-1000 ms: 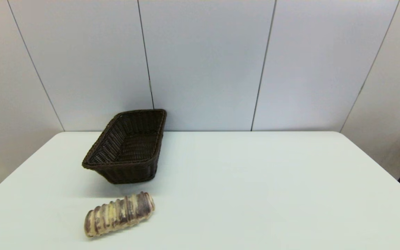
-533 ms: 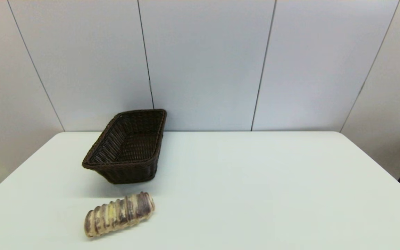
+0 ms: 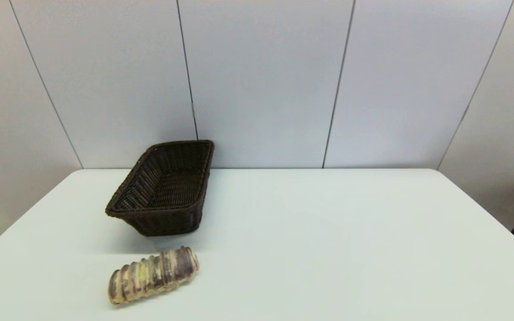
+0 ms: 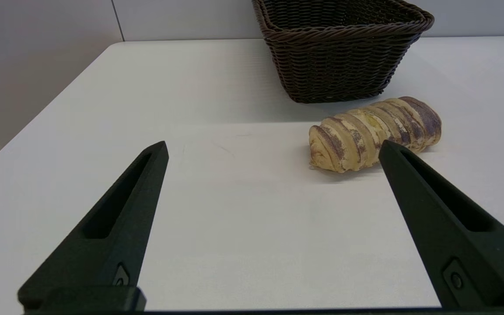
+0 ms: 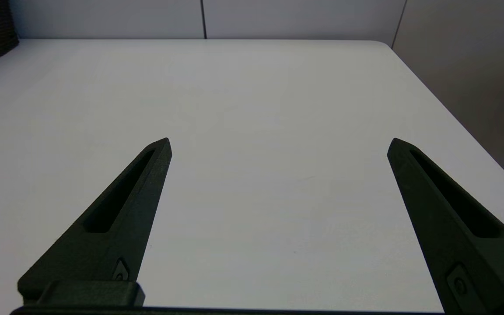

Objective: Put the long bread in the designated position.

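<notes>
The long bread (image 3: 153, 275), a ridged tan loaf with purple-brown stripes, lies flat on the white table near its front left, just in front of the dark wicker basket (image 3: 163, 187). In the left wrist view the long bread (image 4: 374, 132) rests ahead of my left gripper (image 4: 274, 148), close to one fingertip but apart from it, with the basket (image 4: 341, 57) behind it. The left gripper is open and holds nothing. My right gripper (image 5: 278, 146) hangs open over bare table on the right side. Neither arm shows in the head view.
The basket stands empty at the back left, close to the grey panel wall (image 3: 261, 80). The white table (image 3: 328, 240) stretches wide to the right. Its left edge (image 4: 37, 113) and right edge (image 5: 444, 109) run near the grippers.
</notes>
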